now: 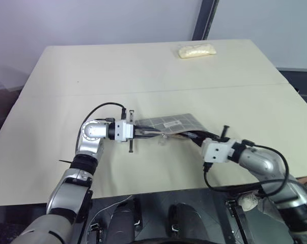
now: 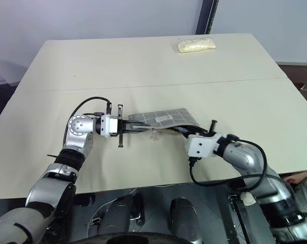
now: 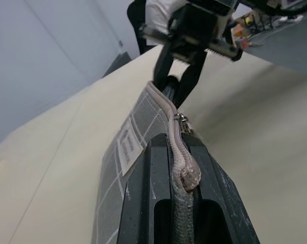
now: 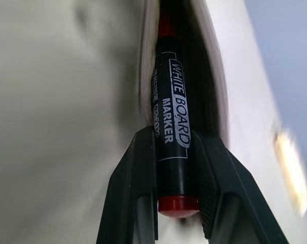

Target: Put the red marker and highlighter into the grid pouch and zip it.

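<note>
The grid pouch (image 1: 174, 123), near the desk's (image 1: 143, 66) front edge, is pinched by the left gripper (image 3: 186, 175); the red marker (image 4: 172, 127) clamped in the right gripper (image 4: 176, 168) is seen poking into its mouth from the right wrist.

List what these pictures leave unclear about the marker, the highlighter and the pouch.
- Highlighter: whether it is already inside the grid pouch cannot be told in the head views.
- Red marker: its far end is hidden between the pouch's edges, right wrist view.
- Zipper pull: too small to read how far the pouch is zipped, left wrist view.
- Pouch mouth: covered by the right gripper, head views.
</note>
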Robot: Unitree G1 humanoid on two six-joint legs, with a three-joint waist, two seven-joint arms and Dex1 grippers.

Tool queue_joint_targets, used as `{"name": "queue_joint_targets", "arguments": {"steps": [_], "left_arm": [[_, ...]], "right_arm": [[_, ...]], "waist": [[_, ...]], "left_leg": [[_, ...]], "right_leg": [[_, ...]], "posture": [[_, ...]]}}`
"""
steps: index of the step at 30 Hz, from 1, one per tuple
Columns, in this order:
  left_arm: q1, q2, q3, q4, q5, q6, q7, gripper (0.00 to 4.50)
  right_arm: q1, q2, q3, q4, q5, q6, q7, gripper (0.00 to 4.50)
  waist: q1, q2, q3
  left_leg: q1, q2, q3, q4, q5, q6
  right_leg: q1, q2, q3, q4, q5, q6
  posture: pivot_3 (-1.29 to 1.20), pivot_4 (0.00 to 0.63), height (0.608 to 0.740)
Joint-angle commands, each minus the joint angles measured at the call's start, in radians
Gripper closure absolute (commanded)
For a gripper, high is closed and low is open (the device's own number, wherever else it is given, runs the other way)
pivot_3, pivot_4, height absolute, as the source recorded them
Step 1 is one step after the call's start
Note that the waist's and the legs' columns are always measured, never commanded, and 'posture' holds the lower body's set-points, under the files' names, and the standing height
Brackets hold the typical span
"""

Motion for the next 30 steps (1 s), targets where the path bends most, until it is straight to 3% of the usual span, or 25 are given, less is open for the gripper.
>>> {"name": "queue_joint_targets", "arguments": {"steps": [1, 6, 11, 14, 22, 27, 30], "left_arm": [[0.006, -0.008, -0.006, -0.034, -0.027, -0.022, -0.013, 4.5], [0.031, 0.002, -0.013, -0.05, -0.024, -0.034, -0.02, 4.5], [0.043, 0.0, -0.007, -0.05, -0.016, -0.017, 0.017, 4.5], [0.054, 0.002, -0.016, -0.058, -0.004, -0.016, 0.034, 4.5], [0.049, -0.02, -0.037, -0.054, 0.063, -0.001, 0.139, 4.5], [0.009, -0.051, -0.058, -0.019, 0.125, -0.024, 0.218, 4.5], [-0.008, -0.071, -0.068, -0.002, 0.171, -0.047, 0.281, 4.5]], "right_arm": [[-0.059, 0.034, 0.066, 0.05, -0.052, -0.081, -0.012, 4.08], [-0.089, 0.073, 0.078, 0.097, -0.025, -0.152, -0.039, 4.08], [-0.039, 0.054, 0.003, 0.075, 0.072, -0.15, -0.029, 1.69], [0.055, 0.073, -0.101, -0.042, 0.244, -0.066, -0.03, 0.16], [0.34, 0.148, -0.215, -0.375, 0.579, 0.154, -0.055, 0.07], [0.408, 0.275, -0.107, -0.4, 0.687, 0.371, -0.12, 0.07], [0.413, 0.309, -0.02, -0.338, 0.617, 0.439, -0.13, 0.07]], "waist": [[0.001, 0.0, 0.0], [0.002, 0.0, 0.0], [0.004, 0.0, 0.0], [0.006, 0.0, 0.0], [0.004, 0.0, 0.0], [0.003, 0.0, 0.0], [0.004, 0.0, 0.0]], "left_leg": [[0.0, 0.0, 0.0, 0.0, 0.0, 0.0], [0.0, 0.0, 0.0, 0.001, 0.0, 0.0], [0.001, 0.0, 0.0, 0.002, 0.0, 0.0], [0.0, 0.0, 0.0, 0.002, 0.0, 0.0], [0.002, 0.001, -0.001, 0.002, 0.0, 0.0], [0.002, 0.001, -0.002, 0.003, -0.001, -0.001], [0.001, 0.001, -0.002, 0.003, -0.001, -0.002]], "right_leg": [[0.001, 0.0, 0.0, 0.0, 0.0, 0.0], [0.001, 0.0, 0.0, 0.0, 0.001, 0.001], [0.002, 0.0, 0.0, 0.001, 0.001, 0.001], [0.002, -0.001, 0.0, 0.001, 0.001, 0.001], [0.003, -0.001, 0.0, 0.001, 0.001, 0.001], [0.001, -0.002, 0.0, -0.001, 0.001, -0.002], [0.0, -0.002, 0.0, -0.001, 0.0, -0.003]], "posture": [[0.0, 0.15, 0.74], [0.0, 0.15, 0.74], [0.0, 0.15, 0.74], [0.0, 0.15, 0.74], [0.0, 0.15, 0.74], [0.0, 0.15, 0.74], [0.0, 0.15, 0.74]]}}
